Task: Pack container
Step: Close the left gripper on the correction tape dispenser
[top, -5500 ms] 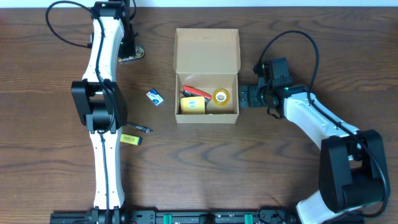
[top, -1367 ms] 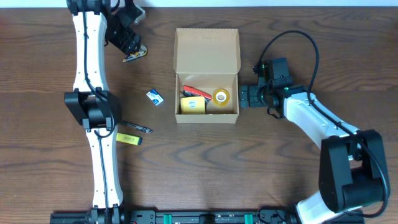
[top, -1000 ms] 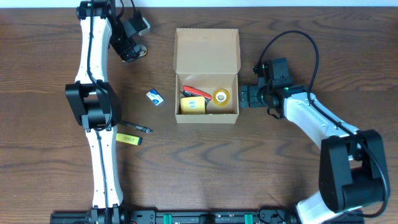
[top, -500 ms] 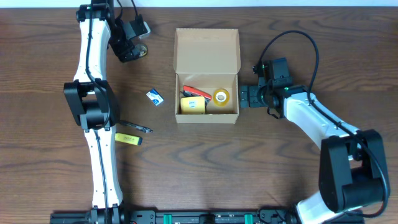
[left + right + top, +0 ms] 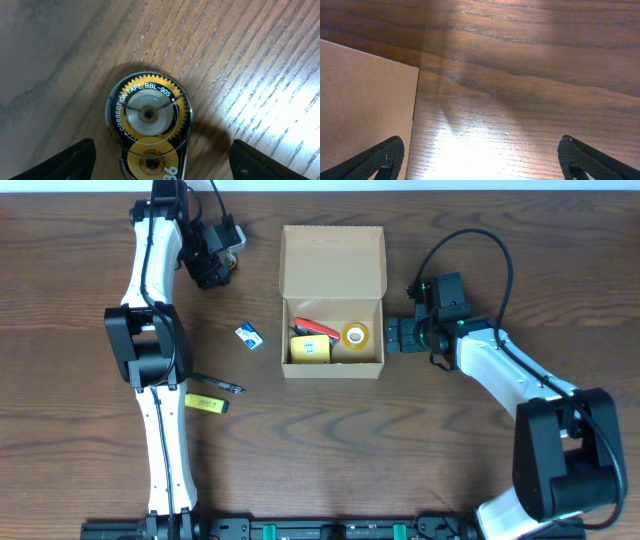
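Table (image 5: 420,480) inventory:

- Cardboard box (image 5: 333,255), lid open: quantity one.
- Items inside the box, quantity three: one red pen-like item (image 5: 318,330), one yellow block (image 5: 310,349), one yellow tape roll (image 5: 347,335).
- Loose items on the table, quantity four: one correction tape dispenser (image 5: 148,130), one small blue-and-white packet (image 5: 249,335), one black pen (image 5: 219,385), one yellow marker (image 5: 207,403).
- Robot arms, quantity two: left arm (image 5: 165,450), right arm (image 5: 500,365).

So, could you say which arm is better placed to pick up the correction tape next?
Likely left: the left gripper hangs open straddling the correction tape; the right gripper sits away by the box.
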You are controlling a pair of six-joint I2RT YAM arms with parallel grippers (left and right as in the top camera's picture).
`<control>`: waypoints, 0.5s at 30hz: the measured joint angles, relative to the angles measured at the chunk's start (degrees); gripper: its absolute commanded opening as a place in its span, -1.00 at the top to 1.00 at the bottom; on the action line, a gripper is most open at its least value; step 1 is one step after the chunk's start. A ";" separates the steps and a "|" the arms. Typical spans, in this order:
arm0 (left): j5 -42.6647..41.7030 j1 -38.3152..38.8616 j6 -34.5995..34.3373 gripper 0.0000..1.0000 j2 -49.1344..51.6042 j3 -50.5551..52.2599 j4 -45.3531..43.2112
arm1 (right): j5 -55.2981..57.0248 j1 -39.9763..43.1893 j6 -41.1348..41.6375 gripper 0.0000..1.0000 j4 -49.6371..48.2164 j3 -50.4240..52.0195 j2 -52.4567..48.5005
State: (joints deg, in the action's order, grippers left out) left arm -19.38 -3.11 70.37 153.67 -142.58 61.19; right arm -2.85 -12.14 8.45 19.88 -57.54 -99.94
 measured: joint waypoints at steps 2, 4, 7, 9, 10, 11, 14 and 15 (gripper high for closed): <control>0.00 0.00 0.02 -0.72 0.00 0.00 -0.15 | 0.00 0.00 0.00 -0.98 0.00 0.00 0.00; -0.02 0.00 0.02 -0.66 0.00 0.00 -0.15 | 0.00 0.00 0.00 -0.98 0.00 0.00 0.00; -0.35 0.00 0.15 -0.65 0.00 0.00 -0.15 | 0.00 0.00 0.00 -0.99 0.00 0.00 0.00; -0.90 0.00 0.17 -0.64 0.00 0.00 -0.15 | 0.00 0.00 0.00 -0.99 0.00 0.00 0.00; -1.16 0.00 0.17 -0.64 0.00 0.00 -0.17 | 0.00 0.00 0.00 -0.98 0.02 0.00 0.00; -1.33 0.00 0.17 -0.64 0.00 0.00 -0.17 | 0.00 0.00 0.00 -0.98 0.00 0.00 0.00; -1.66 0.00 0.17 -0.63 0.00 0.00 -0.17 | 0.00 0.00 0.00 -0.99 0.00 0.00 0.00; -1.68 0.00 0.17 -0.63 0.00 0.00 -0.17 | 0.00 0.00 0.00 -0.98 0.00 0.00 0.00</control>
State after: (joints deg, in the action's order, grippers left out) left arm -21.06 -3.11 70.54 153.67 -142.58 61.01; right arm -2.85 -12.14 8.45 19.88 -57.54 -99.94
